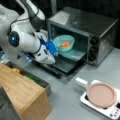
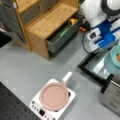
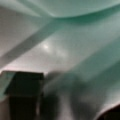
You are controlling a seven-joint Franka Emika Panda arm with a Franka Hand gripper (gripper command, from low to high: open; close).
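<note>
A teal bowl [image 1: 62, 46] [image 2: 114, 53] with an orange piece of food [image 1: 65, 44] in it sits in the mouth of a toaster oven [image 1: 100, 27], above the oven's lowered glass door [image 1: 65, 66] [image 2: 100, 67]. My gripper [image 1: 53, 51] [image 2: 111, 43], with blue fingers, is at the bowl's rim on a front view's left and looks shut on it. In the wrist view the bowl [image 3: 75, 15] fills the top, the glass door lies below it, and one dark finger [image 3: 23, 92] shows at the bottom left.
A pink pan [image 1: 101, 95] [image 2: 53, 96] with a white handle rests on a white cooktop [image 1: 110, 111] [image 2: 37, 107]. A wooden cabinet [image 1: 20, 87] [image 2: 50, 20] has an open grey drawer [image 1: 46, 86] [image 2: 56, 43] holding yellow and green items. The table top is grey.
</note>
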